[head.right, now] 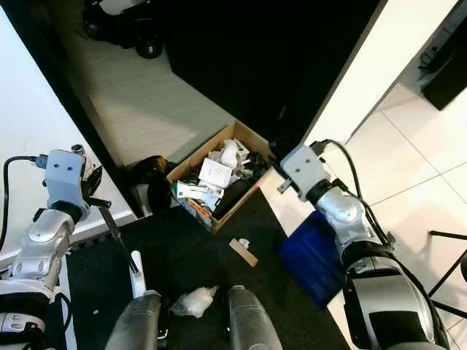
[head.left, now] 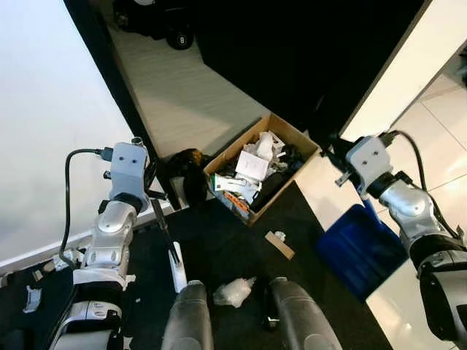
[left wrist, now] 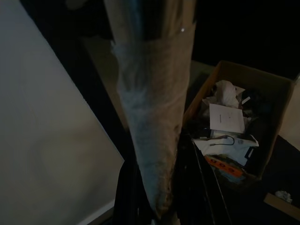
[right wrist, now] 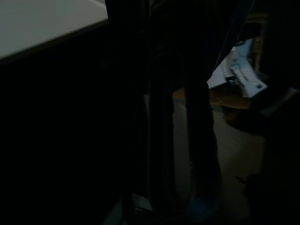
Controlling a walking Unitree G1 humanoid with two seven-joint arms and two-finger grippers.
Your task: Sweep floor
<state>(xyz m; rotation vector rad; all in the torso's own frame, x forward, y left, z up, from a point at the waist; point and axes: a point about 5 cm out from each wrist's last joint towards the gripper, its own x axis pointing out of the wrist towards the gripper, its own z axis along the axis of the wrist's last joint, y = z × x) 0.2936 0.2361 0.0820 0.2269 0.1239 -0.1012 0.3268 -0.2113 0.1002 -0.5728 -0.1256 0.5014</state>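
The robot stands over a dark floor (head.left: 219, 248) with a brush and a dustpan, some litter in front of its legs.

At 12 o'clock an open cardboard box (head.left: 295, 138) lies full of papers and rubbish. At 3 o'clock the blue dustpan (head.left: 357, 251) hangs on its handle from the right pincer (head.left: 363, 191), which is clenched on that handle. At 9 o'clock the left pincer (head.left: 152, 195) is grasping the thin dark brush handle (head.left: 162, 230), whose white end (head.left: 177, 273) points to the floor. At 6 o'clock, between the robot's legs, lies a crumpled white wrapper (head.left: 233, 292). A small cardboard scrap (head.left: 279, 244) lies near it, at about 1 o'clock from the wrapper.
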